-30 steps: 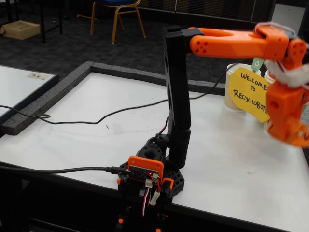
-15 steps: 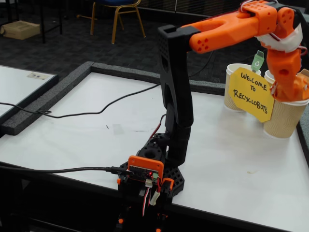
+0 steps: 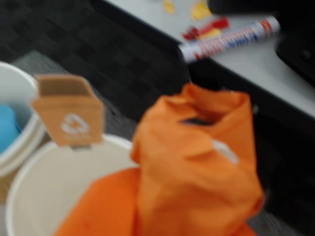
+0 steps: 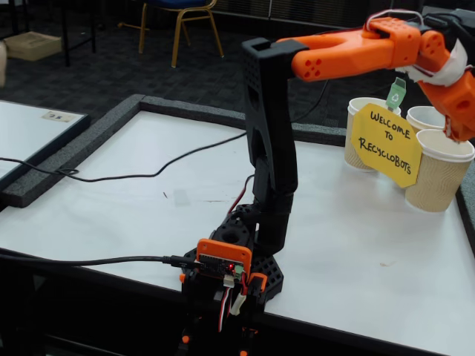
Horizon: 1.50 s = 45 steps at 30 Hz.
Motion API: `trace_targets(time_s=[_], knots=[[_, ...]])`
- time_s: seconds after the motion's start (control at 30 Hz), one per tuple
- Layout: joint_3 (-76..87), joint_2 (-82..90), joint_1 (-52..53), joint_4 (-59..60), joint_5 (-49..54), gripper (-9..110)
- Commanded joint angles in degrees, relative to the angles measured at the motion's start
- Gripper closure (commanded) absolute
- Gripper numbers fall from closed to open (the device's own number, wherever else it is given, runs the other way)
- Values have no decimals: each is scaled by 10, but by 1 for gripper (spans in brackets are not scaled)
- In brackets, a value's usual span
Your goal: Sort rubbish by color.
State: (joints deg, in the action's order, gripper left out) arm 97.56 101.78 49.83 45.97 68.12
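The claw (image 4: 462, 122) is gripping the orange paper wad (image 3: 197, 167) and hanging off to the right of a paper cup (image 3: 44, 196) with an orange recycling flag (image 3: 69, 110). In the wrist view, the blue wad (image 3: 7, 128) is sitting inside the next cup (image 3: 19, 88) to the left. From the side, the yellow sign (image 4: 384, 142) is standing on the white counter (image 4: 148, 208) in front of the cups.

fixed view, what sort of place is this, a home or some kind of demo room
Probably a classroom or event hall set up for a robot demo: a stacking chair on dark carpet, whiteboard-topped tables, and a yellow "Welcome to Recyclobots" sign fronting paper cups.
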Motion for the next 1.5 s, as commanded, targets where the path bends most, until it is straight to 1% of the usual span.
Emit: trace_targets(time_s=[0.0,0.4,0.5,0.63,0.73,0.83,1.07,1.13,1.3,1.47], knots=[[-7,83,-33,-81,12,101],[119,73,-47,-306,12,101],[139,72,-47,-331,12,100],[144,72,-47,-330,12,85],[142,74,-47,-316,12,81],[115,75,-47,-258,12,79],[24,76,-47,-95,6,80],[-19,76,-47,-28,5,84],[-131,78,-49,126,-28,100],[-235,84,-58,262,-47,101]])
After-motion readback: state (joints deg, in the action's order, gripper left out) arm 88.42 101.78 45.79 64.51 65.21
